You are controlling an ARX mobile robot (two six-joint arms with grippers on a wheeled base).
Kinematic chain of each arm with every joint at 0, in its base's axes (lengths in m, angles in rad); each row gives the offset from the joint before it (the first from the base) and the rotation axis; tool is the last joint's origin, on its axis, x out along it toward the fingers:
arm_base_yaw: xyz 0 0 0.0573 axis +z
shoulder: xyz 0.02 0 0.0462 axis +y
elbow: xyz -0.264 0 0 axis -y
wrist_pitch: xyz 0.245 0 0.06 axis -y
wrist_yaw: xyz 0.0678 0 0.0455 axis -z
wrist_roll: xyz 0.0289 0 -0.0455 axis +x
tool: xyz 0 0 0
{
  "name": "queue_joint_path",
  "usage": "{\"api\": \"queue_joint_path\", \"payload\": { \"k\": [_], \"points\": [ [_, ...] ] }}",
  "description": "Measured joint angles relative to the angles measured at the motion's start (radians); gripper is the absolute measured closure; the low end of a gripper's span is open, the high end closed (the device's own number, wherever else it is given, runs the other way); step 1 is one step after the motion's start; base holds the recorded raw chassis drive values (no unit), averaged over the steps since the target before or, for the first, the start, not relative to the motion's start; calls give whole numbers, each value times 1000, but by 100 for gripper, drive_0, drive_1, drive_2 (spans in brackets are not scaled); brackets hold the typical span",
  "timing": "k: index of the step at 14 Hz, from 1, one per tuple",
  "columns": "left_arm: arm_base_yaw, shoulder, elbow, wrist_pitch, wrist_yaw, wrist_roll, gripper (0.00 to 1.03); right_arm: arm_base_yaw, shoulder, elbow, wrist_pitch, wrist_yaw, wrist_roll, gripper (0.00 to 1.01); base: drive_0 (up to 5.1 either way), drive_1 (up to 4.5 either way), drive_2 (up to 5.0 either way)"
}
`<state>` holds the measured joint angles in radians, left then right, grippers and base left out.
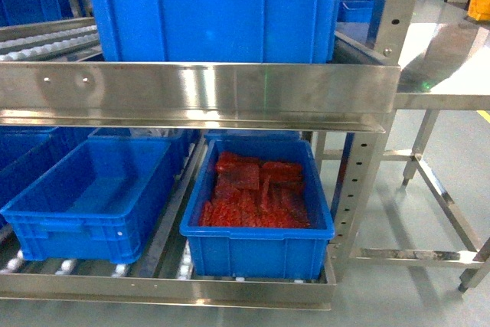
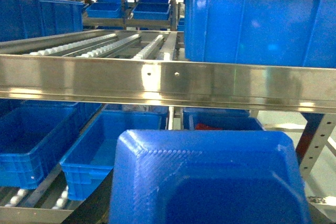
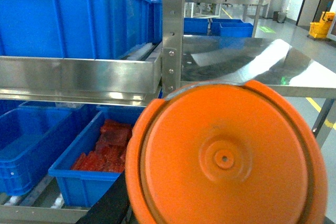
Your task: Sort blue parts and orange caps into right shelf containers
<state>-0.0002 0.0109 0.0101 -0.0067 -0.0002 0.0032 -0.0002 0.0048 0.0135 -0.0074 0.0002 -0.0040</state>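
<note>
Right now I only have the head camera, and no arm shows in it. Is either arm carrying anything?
Observer: Probably. A blue part fills the bottom of the left wrist view, right up against the lens. The jaws themselves are hidden.
Operator: And the right side?
Observer: An orange cap fills the right wrist view in the same way, with its flat round face toward the camera.
Operator: Where is that cap relative to the bins?
Observer: In the right wrist view, the container of red pieces lies down and to the left of the cap, under the shelf rail.
</note>
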Motion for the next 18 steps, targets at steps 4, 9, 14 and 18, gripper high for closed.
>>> {"api": "queue_joint_path", "payload": {
  "k": [4,9,14,18],
  "points": [
    [0,0,0,-1,1,0,60,0,0,0,2,0,0,59,-512,234,234],
    [0,0,0,2,1,0,60,0,0,0,1,0,0,59,-508,237,237],
    [0,0,0,2,0,0,60,0,0,0,0,0,0,59,-503,243,243],
    [0,0,0,0,0,0,60,0,0,0,2,0,0,59,-509,236,236]
  ]
}}
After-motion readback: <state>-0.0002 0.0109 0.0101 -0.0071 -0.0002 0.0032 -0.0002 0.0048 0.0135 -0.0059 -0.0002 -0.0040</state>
